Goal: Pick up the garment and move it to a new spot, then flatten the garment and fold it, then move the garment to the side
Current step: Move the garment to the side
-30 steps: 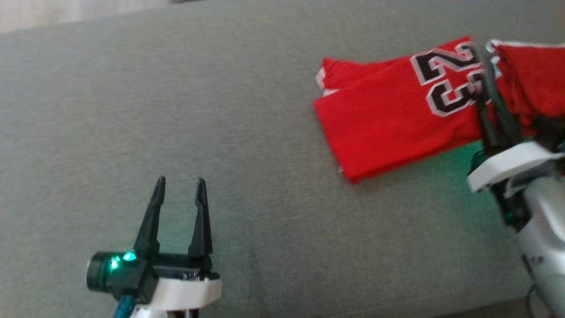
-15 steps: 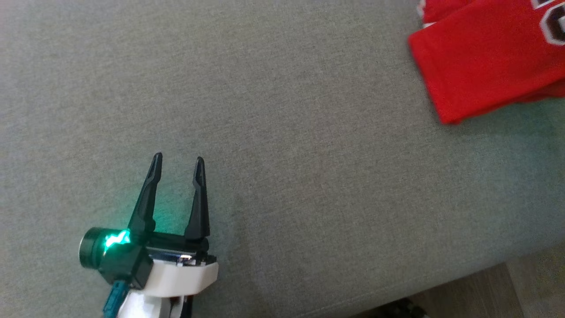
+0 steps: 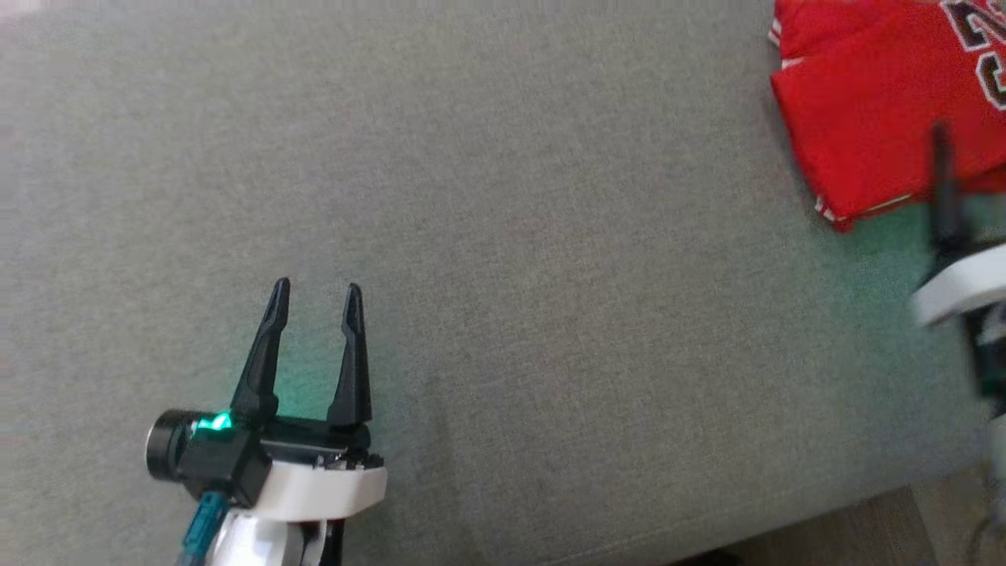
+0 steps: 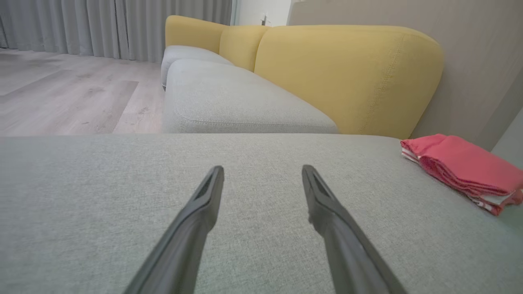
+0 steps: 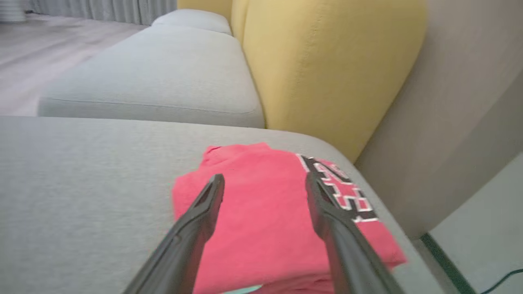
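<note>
While the folded red garment (image 3: 857, 149) sits way up in the upper right of the frame on the grey cushion (image 3: 503, 196), right fingers (image 5: 200, 216) are spread wide over it, gripping nothing. Left fingers (image 3: 265, 354), lower left, also wide apart and empty, well apart from it.

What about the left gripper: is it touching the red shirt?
Apart. In the head view the left gripper sits lower left, the shirt upper right, with bare grey cushion between them.
</note>
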You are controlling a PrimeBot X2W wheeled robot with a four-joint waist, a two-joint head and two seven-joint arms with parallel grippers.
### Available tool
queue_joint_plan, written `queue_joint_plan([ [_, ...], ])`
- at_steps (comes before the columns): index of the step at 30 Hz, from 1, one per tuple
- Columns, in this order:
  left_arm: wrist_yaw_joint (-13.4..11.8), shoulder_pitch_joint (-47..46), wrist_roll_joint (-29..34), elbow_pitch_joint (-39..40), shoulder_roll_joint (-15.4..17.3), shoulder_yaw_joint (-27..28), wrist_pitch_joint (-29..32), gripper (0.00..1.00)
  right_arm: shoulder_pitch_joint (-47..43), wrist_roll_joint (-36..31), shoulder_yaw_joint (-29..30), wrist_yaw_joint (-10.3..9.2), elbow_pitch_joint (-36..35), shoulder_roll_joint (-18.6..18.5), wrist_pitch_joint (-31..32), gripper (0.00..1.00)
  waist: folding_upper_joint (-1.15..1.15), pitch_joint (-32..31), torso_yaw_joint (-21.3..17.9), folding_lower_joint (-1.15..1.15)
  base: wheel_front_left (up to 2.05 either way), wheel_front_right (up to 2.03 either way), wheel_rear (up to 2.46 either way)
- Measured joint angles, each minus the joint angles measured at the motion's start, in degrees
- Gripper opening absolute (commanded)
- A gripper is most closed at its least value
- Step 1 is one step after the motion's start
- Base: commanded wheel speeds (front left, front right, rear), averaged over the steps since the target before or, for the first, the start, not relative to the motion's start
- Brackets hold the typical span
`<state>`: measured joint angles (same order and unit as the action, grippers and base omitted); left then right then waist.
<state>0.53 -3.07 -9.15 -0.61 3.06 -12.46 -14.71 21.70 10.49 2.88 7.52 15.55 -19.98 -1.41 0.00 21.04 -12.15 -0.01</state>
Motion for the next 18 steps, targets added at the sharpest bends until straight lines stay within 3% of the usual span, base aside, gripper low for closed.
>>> queue_joint_plan([
  [6,-0.62,2.07,-0.98,-1.72,-0.02,-0.27,0.00,1.00,-5.69,0.74,-7.27,0.00,3.58,7.27,-4.09,1.00,0.00,-5.01,1.78,0.00,0.00,0.00,0.00],
  [14,-2.13,6.66,-3.00,-2.41,-0.02,-0.85,0.00,1.00,-12.46,4.67,-19.00,0.00,11.34,12.74,-12.35,1.00,0.00,-12.88,5.40,-0.01,0.00,0.00,0.00],
  [18,-3.11,9.41,-2.98,-1.53,-0.01,-0.69,0.00,1.00,-15.44,3.15,-19.70,0.00,7.31,13.66,-12.80,1.00,0.00,-16.71,7.13,-0.01,0.00,0.00,0.00],
])
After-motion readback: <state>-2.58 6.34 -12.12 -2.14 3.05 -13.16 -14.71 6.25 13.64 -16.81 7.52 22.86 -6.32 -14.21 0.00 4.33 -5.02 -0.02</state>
